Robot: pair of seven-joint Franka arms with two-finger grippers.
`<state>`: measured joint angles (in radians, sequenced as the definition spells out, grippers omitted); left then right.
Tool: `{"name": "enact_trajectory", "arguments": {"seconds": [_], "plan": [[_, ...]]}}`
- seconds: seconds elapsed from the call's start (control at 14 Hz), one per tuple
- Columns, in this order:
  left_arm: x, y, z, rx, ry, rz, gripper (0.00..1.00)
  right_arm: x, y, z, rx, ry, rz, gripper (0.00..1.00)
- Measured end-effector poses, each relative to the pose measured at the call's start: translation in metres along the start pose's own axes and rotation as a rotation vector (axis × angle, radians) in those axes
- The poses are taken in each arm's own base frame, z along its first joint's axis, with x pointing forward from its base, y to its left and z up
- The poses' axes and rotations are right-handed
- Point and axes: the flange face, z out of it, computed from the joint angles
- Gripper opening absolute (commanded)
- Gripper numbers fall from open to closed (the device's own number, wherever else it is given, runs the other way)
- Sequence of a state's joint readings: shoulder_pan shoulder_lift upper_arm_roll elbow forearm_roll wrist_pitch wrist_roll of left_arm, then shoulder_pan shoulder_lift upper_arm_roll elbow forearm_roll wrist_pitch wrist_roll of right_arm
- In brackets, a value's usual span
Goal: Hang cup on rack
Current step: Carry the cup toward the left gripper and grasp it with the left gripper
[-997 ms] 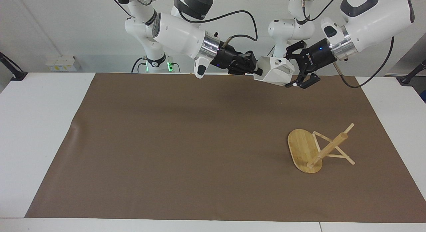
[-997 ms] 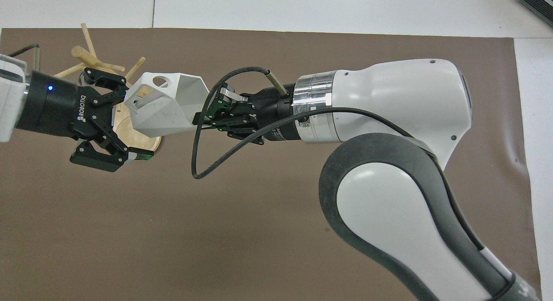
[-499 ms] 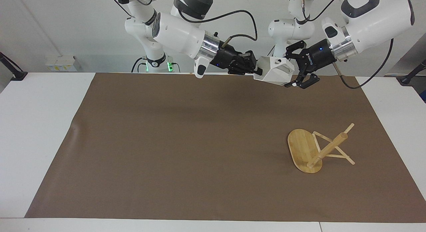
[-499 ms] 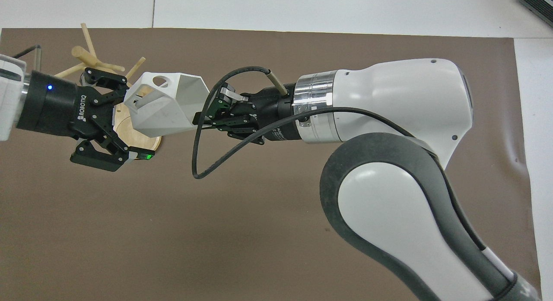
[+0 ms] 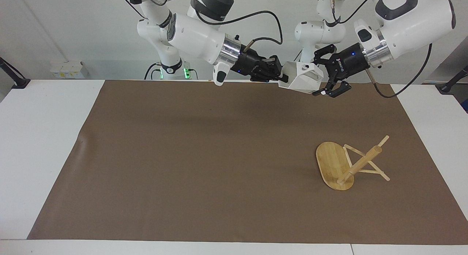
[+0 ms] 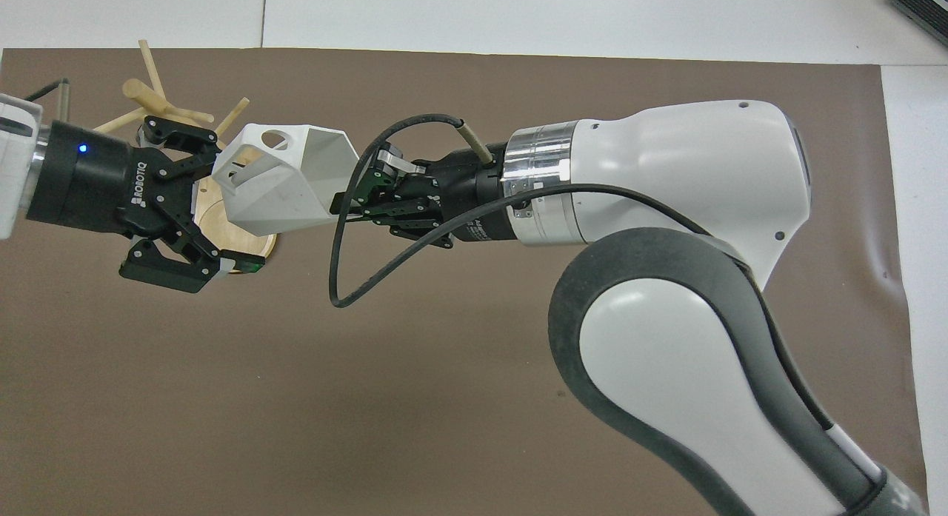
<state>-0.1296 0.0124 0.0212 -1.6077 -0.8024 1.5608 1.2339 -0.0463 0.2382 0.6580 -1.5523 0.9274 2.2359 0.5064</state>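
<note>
Cup: small matte white faceted cup (image 5: 301, 78), narrow base, flat tab handle with round hole, held in mid-air on its side over the brown mat (image 5: 204, 156), up by the mat's 12 o'clock edge in the facing view, toward the left arm's end of the bench (image 5: 47, 145). Handle hole faces up in the overhead view. Cup touches nothing below it.

Right pincer (image 5: 280, 78): comes in from the 10 o'clock side of the facing view, fingertips pressed together on the cup's rim wall at its mouth end, pinching the cup. Carries the cup alone.

Left pincer (image 5: 324, 73): comes in from the 2 o'clock side of the facing view, spread wide, fingers straddling the cup's narrow base and handle end. One finger above the cup, one below. Fingers just beside the cup; cannot tell if any pad touches it. No grip from this side. Both pincers point at each other with the cup between them.

Rack: light bamboo stand (image 5: 349, 165) with oval flat base, thick round post and thin pegs, standing upright on the mat. Base lies flat on the mat, post slants up toward 2 o'clock in the facing view, pegs sticking out from the post. It sits farther from the robots than the cup, toward the left arm's end, well apart from the cup. In the overhead view the left pincer and cup partly cover it at 10 o'clock.

Cup not on any peg.
</note>
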Motion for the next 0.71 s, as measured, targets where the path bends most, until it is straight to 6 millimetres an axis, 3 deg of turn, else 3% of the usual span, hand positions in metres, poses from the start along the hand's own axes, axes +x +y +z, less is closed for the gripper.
{"name": "enact_trajectory", "arguments": {"seconds": [0.71], "plan": [[0.0002,-0.0001,0.0035,-0.012,0.003,-0.001,1.00,-0.0015,-0.0006,0.0025,0.010,-0.007,0.007,0.00]]}}
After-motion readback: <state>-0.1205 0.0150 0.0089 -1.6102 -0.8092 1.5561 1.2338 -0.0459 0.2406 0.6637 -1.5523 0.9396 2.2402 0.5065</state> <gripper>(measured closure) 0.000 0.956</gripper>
